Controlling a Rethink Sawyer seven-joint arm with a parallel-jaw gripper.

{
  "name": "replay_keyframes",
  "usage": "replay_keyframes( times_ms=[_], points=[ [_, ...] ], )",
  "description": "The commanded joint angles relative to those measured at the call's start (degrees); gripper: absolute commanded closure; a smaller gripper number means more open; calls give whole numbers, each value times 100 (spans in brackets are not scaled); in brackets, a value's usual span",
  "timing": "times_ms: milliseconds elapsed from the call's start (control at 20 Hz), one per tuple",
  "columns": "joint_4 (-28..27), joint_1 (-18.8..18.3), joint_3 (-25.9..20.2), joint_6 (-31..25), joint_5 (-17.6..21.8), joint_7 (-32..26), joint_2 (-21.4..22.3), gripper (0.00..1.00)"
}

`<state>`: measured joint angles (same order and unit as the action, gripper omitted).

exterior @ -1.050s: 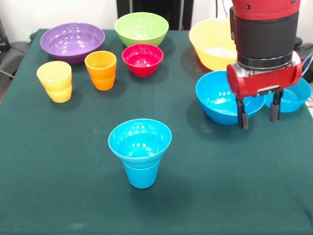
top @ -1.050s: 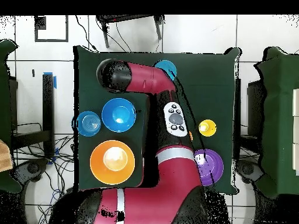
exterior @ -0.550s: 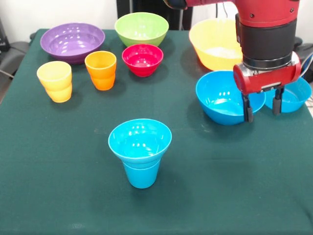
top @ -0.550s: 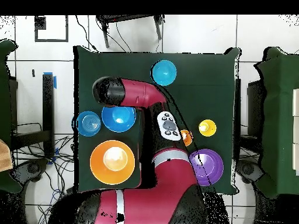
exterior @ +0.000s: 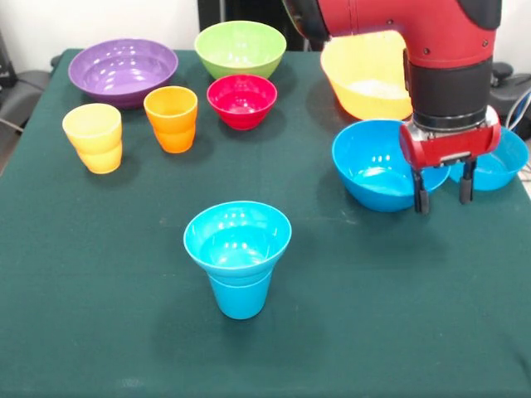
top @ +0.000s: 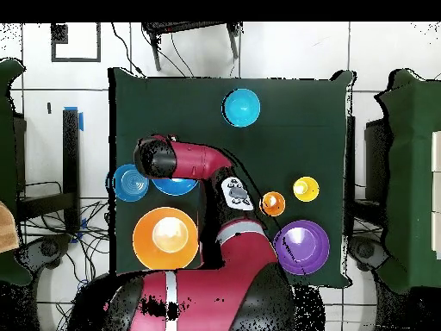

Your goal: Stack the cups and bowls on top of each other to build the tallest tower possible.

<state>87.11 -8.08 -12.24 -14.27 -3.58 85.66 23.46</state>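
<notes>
At the right of the front view the gripper hangs with its two dark fingers spread and empty, straddling the near right rim of the medium blue bowl; one finger stands in front of that rim, the other over the gap toward the small blue bowl just beside it at the right edge. The tower so far is only a blue cup with a small blue bowl seated in its mouth, standing alone in the lower centre of the frame, well apart from everything else. To my eye the step in hand is picking up the medium blue bowl as the next layer. Doing it well calls for lowering so that one finger goes inside the wall and one outside, without nudging the small neighbour, and pinching the thin rim squarely, since a glossy wall may slip or tip. The large yellow-orange bowl sits behind at the upper right, and the purple bowl, green bowl, red bowl, orange cup and yellow cup wait at the upper left.
</notes>
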Motion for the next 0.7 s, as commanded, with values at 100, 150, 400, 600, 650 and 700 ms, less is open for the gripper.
replay_keyframes(
  times_ms=[100, 150, 400, 600, 650, 700],
  points=[
    [228, 270, -206, 910, 282, 994, -671, 0],
    [182, 289, -175, 972, 291, 982, -730, 0],
    [150, 260, -27, 941, 349, 803, -868, 0],
    [371, -34, -11, 615, 585, 407, -807, 0],
    [415, -108, -1, 530, 672, 296, -791, 0],
    [436, -191, -12, 499, 797, 171, -802, 0]
  ],
)
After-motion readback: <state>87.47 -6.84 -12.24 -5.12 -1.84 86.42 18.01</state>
